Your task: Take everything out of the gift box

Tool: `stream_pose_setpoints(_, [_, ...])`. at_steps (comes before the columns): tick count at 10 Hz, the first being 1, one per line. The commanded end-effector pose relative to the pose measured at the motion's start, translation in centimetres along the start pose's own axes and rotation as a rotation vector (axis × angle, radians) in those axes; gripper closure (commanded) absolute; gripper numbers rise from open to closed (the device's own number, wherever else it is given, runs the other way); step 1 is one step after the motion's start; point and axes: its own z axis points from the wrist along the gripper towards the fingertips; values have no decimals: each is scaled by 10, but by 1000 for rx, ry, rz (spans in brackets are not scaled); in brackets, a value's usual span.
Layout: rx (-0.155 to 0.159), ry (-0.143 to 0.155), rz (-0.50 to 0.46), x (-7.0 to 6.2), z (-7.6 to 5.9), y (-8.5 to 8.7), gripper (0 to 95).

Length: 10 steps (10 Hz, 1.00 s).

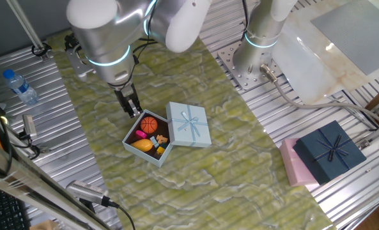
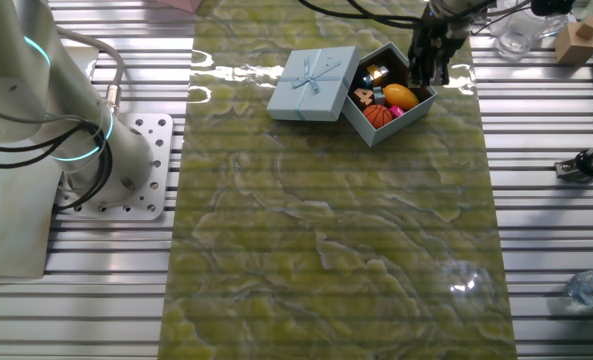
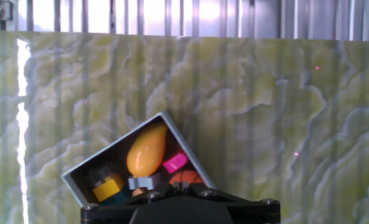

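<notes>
Gripper [image 1: 133,110], finger state indeterminate, hangs beside the open gift box [image 1: 133,144]; mango-like fruit [image 1: 144,145] lies just beyond, long axis roughly along the approach.

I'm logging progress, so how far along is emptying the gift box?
Done: the lid is off, lying beside the gift box. In hand: nothing visible; the gripper hangs by the box's edge. Left: the basketball, mango, pink piece and small bits are all still inside.

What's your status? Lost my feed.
Gripper empty, jaws unclear, beside gift box. Toys, including basketball, still inside. Lid off alongside. Nothing blocking.
</notes>
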Motion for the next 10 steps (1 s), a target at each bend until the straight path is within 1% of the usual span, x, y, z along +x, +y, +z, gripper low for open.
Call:
stream_pose_setpoints(1, [-1,-1,-12,1,4,5,950])
stream_pose_setpoints(4, [-10,-1,-9,2,12,11,950])
stream_pose_setpoints(6, [-25,0,-14,7,17,12,950])
stream_pose_setpoints(9, [-19,-5,-24,12,23,11,950])
stream_pose_setpoints(10, [-17,-6,-29,13,23,11,760])
